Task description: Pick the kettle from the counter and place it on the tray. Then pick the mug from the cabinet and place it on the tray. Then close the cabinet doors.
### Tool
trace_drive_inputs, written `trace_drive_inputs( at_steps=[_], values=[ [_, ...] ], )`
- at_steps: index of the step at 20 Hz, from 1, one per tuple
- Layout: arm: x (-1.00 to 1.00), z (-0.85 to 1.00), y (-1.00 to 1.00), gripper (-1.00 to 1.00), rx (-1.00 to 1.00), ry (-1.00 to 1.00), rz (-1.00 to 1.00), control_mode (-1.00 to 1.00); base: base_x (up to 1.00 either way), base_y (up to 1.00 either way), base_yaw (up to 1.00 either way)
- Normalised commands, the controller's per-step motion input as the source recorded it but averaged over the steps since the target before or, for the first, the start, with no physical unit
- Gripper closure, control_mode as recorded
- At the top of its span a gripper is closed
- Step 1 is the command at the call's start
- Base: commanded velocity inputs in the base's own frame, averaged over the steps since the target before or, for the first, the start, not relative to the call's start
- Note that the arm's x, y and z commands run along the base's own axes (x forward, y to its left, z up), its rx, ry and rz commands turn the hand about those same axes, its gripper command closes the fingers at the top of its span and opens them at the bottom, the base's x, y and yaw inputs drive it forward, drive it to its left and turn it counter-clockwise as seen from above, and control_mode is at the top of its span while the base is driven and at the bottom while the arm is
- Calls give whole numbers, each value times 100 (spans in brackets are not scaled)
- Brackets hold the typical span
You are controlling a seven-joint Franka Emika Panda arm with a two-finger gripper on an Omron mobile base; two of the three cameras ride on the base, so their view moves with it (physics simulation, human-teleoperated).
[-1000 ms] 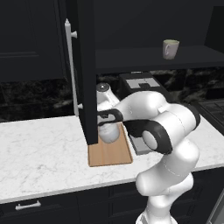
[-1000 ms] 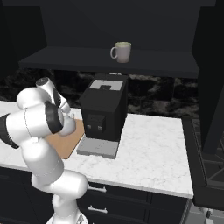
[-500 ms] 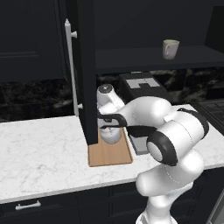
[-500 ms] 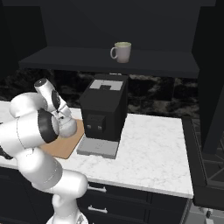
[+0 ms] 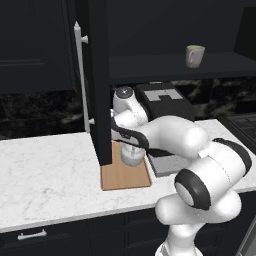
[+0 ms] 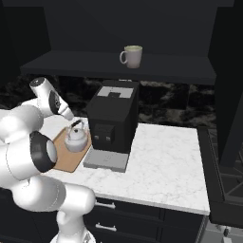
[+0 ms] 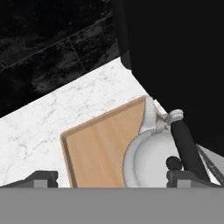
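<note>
The white-silver kettle (image 5: pixel 131 156) stands upright on the right part of the wooden tray (image 5: pixel 118 176), close to the coffee machine. In the hand view my gripper (image 7: pixel 111 178) hangs open just above the kettle (image 7: pixel 151 159), with its fingertips (image 7: pixel 41 177) spread wide. The dark arched handle runs beside the right tip, and nothing is held. From the right base view the gripper (image 6: pixel 70 115) hovers over the kettle (image 6: pixel 77 139). The grey-green mug (image 5: pixel 194 55) sits on the shelf of the open cabinet (image 5: pixel 175 67), above the coffee machine; it is also the mug (image 6: pixel 132 56).
An open cabinet door (image 5: pixel 102 85) with a silver bar handle (image 5: pixel 82 75) hangs over the tray's left edge. The black coffee machine (image 6: pixel 113 121) and its grey drip plate (image 6: pixel 107 161) stand right of the tray. Bare marble counter (image 5: pixel 45 165) spreads to the left.
My elbow has swung down and toward the cameras while the hand stays over the tray. The kettle has shifted slightly to the right on the tray.
</note>
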Motion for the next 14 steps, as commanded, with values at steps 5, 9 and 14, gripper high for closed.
trace_drive_inputs(
  at_steps=[5,9,14],
  values=[
    [-64,68,-1,-100,-3,-4,7,-100,0,0,0],
    [-70,65,0,-100,-7,0,8,-100,0,0,0],
    [-74,58,-13,-100,-5,0,7,-100,0,0,0]
  ],
)
